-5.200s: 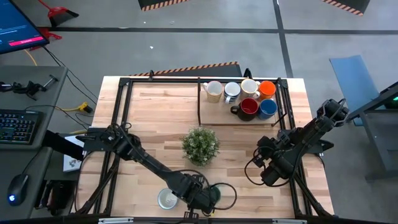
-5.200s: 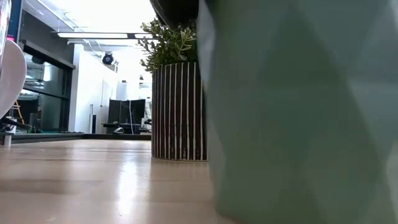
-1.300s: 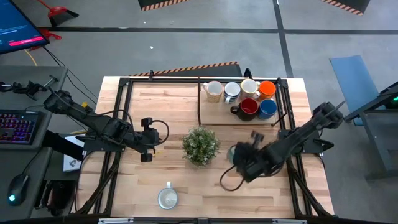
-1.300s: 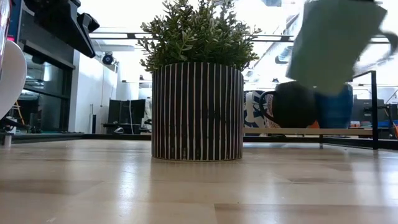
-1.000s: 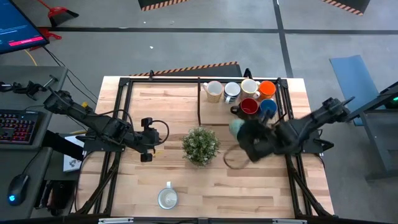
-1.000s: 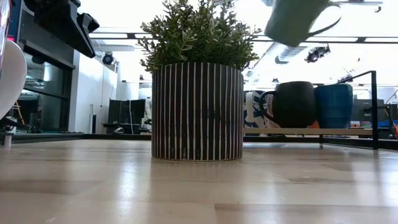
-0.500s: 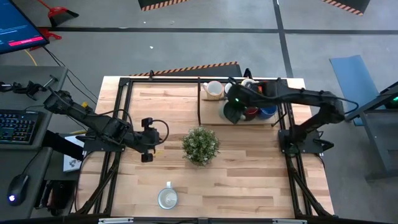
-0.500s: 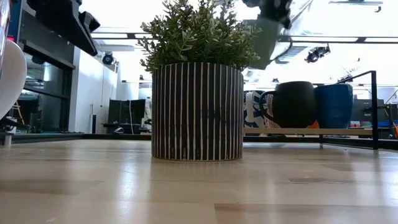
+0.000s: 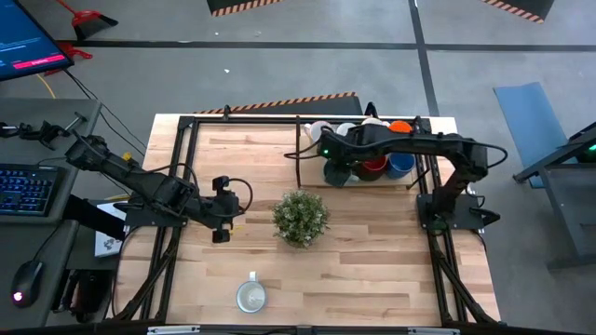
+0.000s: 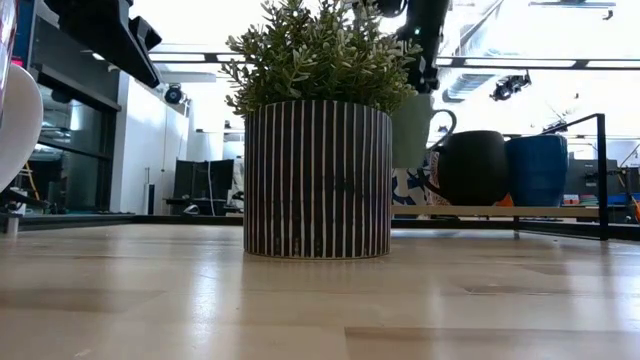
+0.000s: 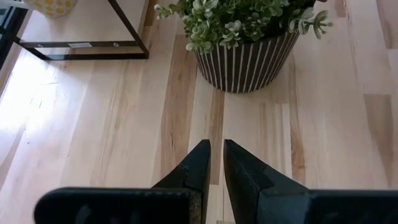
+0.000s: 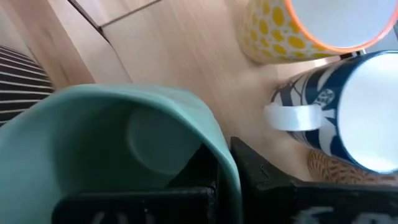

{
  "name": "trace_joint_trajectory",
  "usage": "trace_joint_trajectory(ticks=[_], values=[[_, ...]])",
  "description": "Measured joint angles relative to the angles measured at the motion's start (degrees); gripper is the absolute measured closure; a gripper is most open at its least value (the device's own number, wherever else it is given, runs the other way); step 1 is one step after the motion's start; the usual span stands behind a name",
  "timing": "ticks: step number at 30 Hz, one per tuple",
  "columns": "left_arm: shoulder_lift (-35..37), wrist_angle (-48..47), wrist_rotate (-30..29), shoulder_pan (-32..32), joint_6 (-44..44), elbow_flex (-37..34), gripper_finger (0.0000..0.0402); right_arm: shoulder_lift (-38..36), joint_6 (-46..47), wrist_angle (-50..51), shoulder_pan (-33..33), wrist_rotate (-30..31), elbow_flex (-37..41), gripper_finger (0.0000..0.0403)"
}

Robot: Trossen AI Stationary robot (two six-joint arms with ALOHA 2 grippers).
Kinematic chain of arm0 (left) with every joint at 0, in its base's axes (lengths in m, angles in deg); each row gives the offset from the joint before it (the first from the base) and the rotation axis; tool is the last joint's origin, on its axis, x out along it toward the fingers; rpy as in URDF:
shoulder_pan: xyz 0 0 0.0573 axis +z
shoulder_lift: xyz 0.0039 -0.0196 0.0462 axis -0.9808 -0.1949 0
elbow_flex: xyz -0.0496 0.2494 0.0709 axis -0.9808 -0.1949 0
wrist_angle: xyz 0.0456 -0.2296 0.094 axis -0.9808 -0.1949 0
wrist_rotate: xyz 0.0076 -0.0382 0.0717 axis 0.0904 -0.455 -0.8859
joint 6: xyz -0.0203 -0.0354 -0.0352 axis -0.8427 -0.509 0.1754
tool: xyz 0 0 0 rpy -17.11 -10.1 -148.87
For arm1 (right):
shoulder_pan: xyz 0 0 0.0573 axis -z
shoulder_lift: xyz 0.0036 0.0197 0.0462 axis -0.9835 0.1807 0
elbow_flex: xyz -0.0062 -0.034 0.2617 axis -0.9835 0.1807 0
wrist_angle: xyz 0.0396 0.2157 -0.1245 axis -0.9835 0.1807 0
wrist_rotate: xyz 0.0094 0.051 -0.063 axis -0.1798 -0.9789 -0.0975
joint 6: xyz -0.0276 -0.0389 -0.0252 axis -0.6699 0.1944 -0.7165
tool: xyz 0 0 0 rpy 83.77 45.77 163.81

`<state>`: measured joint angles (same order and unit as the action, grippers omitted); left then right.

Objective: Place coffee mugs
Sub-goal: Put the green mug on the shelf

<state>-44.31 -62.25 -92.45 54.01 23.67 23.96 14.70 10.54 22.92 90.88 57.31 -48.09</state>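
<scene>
The right tool (image 12: 227,162) grips the rim of the green mug (image 12: 118,146), held above the tray (image 9: 312,177) beside the other mugs. It may knock the blue-patterned mug (image 12: 339,118) (very close) when lowered. The left tool (image 11: 216,163) waits nearly closed.

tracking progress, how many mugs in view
8: yellow-dotted mug, blue-patterned mug, white mug, orange mug, red mug, blue mug on the tray; green mug in the right gripper; pale mug at table's front; right arm overlaps some.

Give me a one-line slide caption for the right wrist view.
Right gripper pinches the pale green ceramic mug's rim above the wooden tray.
</scene>
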Motion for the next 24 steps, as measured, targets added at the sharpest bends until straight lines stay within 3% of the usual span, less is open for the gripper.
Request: trace_joint_trajectory(ticks=[12,24], values=[[0.01,0.04,0.00,0.00,-0.02,0.00,0.0366,4.09,-0.89,-0.02,1.27,3.67,0.02,0.0403],[0.00,-0.07,0.02,0.00,0.56,0.00,0.0366,5.89,-0.98,0.15,4.43,0.55,0.02,0.0403]])
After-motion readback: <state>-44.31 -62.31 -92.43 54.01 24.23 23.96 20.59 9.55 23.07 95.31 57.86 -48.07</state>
